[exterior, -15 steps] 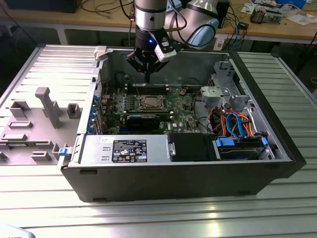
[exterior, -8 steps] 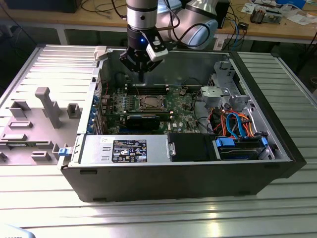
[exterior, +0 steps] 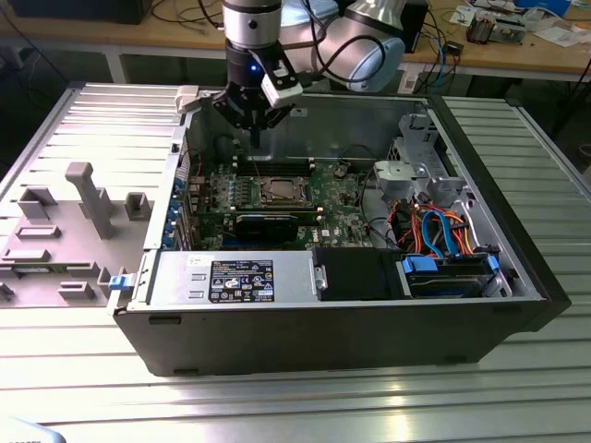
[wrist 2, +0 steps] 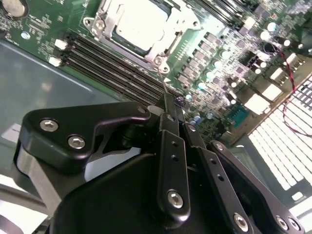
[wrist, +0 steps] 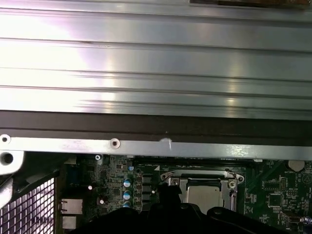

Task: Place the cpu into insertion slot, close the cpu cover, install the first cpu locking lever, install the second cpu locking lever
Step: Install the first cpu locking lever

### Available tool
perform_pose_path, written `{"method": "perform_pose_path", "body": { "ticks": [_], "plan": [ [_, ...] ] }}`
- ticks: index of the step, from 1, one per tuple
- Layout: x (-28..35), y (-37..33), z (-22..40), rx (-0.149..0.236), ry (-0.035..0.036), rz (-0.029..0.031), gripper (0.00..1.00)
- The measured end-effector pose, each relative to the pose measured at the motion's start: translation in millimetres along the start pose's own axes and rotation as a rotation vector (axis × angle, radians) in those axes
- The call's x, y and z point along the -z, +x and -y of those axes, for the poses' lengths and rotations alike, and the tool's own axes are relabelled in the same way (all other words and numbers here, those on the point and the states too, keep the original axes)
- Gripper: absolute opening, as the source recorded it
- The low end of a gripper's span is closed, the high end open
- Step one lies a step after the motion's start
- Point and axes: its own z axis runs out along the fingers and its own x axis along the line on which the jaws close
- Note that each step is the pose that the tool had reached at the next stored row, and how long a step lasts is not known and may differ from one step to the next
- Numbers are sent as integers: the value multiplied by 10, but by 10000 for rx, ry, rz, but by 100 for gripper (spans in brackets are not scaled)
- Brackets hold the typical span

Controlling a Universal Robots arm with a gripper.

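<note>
The cpu (exterior: 280, 190) lies pale and silvery in the insertion slot (exterior: 264, 197) on the green board inside the open computer case. In both wrist views the cpu (wrist 2: 139, 22) (wrist: 204, 194) shows through the window of the cpu cover (wrist 2: 176, 33) (wrist: 199, 174), which lies flat over it. A thin wire locking lever (wrist 2: 162, 82) slants up from the socket's corner toward my fingertips. My gripper (exterior: 254, 138) (wrist 2: 174, 105) (wrist: 169, 194) hangs above the board, beside the socket toward the case's back wall. It is shut, with nothing held.
Long memory slots (wrist 2: 105, 61) run beside the socket. A long black card (exterior: 268, 224), a silver-grey power supply (exterior: 242, 280), a drive cage (exterior: 420, 171) and orange and blue cables (exterior: 434, 231) fill the case. A grey fixture (exterior: 88, 198) stands on the ribbed table at the exterior view's left.
</note>
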Motion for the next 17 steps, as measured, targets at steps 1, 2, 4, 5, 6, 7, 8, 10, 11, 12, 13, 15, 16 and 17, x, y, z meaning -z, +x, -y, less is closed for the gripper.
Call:
{"method": "perform_pose_path", "body": {
  "ticks": [1, 2, 4, 5, 6, 7, 8, 10, 11, 12, 13, 15, 16, 17],
  "plan": [
    [3, 27, -1, -1, 1, 18, 11],
    [5, 51, -2, -1, 1, 35, 11],
    [7, 121, -5, 0, -1, 81, 11],
    [8, 158, -6, -2, -1, 104, 11],
    [9, 209, -9, 0, -5, 129, 11],
    [8, 240, -10, -1, -14, 133, 11],
    [-7, 247, -10, 6, -64, 136, 11],
    [-38, 248, -10, 27, -71, 135, 11],
    [-60, 249, -11, 30, -72, 135, 11],
    [-78, 249, -10, 31, -70, 134, 11],
    [-94, 248, -10, 32, -71, 133, 11],
    [-106, 240, -10, 32, -70, 133, 11],
    [-108, 235, -10, 32, -72, 134, 11],
    [-109, 226, -10, 32, -72, 134, 11]
  ]
}}
